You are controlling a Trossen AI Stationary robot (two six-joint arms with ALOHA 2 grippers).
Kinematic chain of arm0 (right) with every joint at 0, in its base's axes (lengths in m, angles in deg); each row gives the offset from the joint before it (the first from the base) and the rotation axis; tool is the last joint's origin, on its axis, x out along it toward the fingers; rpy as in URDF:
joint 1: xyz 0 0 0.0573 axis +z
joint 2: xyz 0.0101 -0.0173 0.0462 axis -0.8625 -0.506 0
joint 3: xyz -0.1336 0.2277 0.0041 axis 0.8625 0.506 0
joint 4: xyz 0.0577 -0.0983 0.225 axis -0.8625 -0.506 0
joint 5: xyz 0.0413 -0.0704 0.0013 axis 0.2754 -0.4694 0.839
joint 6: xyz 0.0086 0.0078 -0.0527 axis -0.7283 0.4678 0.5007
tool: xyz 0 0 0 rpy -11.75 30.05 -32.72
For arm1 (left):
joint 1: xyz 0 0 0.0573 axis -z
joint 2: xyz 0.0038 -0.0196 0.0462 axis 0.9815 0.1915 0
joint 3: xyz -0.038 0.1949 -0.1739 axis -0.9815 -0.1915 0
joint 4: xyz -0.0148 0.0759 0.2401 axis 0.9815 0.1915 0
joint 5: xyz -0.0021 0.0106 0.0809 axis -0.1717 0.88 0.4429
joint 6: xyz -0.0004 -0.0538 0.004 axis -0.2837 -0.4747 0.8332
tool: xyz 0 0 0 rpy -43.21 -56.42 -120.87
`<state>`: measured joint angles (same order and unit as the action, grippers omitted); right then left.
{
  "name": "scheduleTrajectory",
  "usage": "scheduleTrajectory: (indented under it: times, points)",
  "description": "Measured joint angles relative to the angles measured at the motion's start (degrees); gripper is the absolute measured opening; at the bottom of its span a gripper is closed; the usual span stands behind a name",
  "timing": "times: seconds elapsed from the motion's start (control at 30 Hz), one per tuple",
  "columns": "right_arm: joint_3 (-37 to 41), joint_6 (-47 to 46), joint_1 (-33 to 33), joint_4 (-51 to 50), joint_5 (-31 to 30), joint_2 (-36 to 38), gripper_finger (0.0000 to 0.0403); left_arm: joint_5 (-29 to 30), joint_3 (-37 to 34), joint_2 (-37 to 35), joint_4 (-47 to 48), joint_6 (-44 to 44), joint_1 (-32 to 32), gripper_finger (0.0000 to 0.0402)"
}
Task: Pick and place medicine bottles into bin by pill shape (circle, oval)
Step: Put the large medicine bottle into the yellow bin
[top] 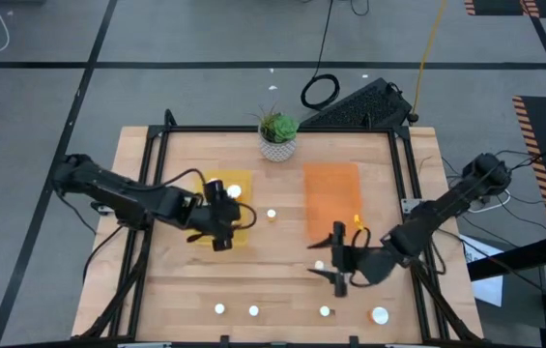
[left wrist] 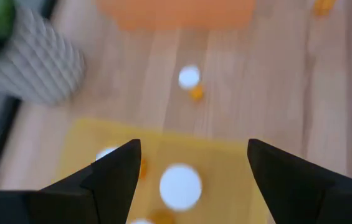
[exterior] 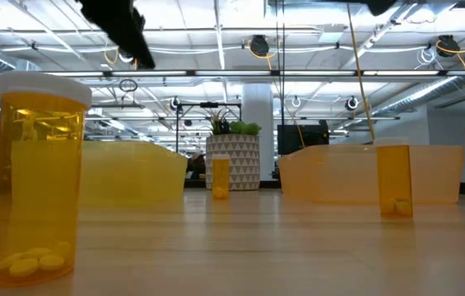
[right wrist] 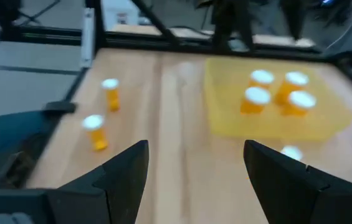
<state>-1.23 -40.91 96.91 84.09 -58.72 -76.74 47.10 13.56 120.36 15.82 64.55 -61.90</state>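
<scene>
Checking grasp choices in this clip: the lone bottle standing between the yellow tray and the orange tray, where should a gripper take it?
Probably from straight above, closing on the white cap or the body just under it. The bottle stands upright with bare wood all round, clear of the yellow tray and the orange tray. The left gripper, fingers open, is nearer.

Left end effector [top: 222, 232] hides part of the yellow bin [top: 244, 182]; pill shapes in far bottles are unresolvable.

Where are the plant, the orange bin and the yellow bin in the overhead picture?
plant [top: 278, 127]: high view, on its green leaves.
orange bin [top: 330, 193]: high view, on its bare floor.
yellow bin [top: 244, 178]: high view, on its far corner.
</scene>
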Motion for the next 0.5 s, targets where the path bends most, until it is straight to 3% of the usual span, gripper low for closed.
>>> scheduleTrajectory:
  times: [0.2, 0.37, 0.5]
  points:
    - [-0.7, -14.2, 5.3, -10.7, 0.6, 1.5, 0.0258, 4.9, 0.0, 0.0, -5.9, 1.4, 4.4, 0.0298]
    - [-4.9, -29.4, 7.9, -26.5, 9.6, 1.5, 0.0258, 4.6, 0.0, 0.4, -5.8, 1.6, 5.7, 0.0298]
    - [-6.8, -35.5, 10.6, -32.7, 14.6, 1.5, 0.0258, 4.6, 0.0, 0.3, -6.0, 2.1, 5.9, 0.0298]
